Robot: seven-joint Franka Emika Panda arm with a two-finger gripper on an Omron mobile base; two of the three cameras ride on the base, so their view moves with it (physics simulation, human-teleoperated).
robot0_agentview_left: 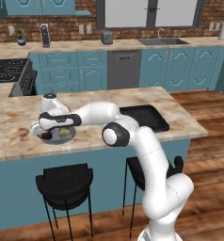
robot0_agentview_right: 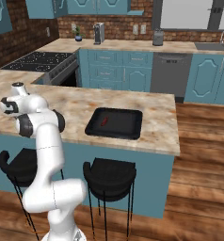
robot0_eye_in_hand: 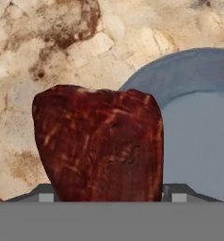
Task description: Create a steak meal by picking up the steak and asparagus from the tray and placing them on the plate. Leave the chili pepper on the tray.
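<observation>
The dark red-brown steak [robot0_eye_in_hand: 100, 143] stands between my two fingertips [robot0_eye_in_hand: 176, 194] in the hand view, and my gripper [robot0_eye_in_hand: 111, 195] is shut on it. It hangs low over the left edge of the grey-blue plate [robot0_eye_in_hand: 198, 136], partly over the marble counter. From the left base view my gripper [robot0_agentview_left: 44, 131] points down at the plate [robot0_agentview_left: 73, 135], with the steak [robot0_agentview_left: 47, 136] under it. The light green asparagus [robot0_agentview_left: 64, 133] lies on the plate beside it. To the right the black tray [robot0_agentview_right: 123, 126] holds the red chili pepper [robot0_agentview_right: 104, 122].
The tray [robot0_agentview_left: 149, 120] lies near the island counter's right end. Two black stools [robot0_agentview_left: 64, 181] stand below the counter's front edge. A stove [robot0_agentview_left: 10, 70] is at the far left, and blue cabinets line the back wall.
</observation>
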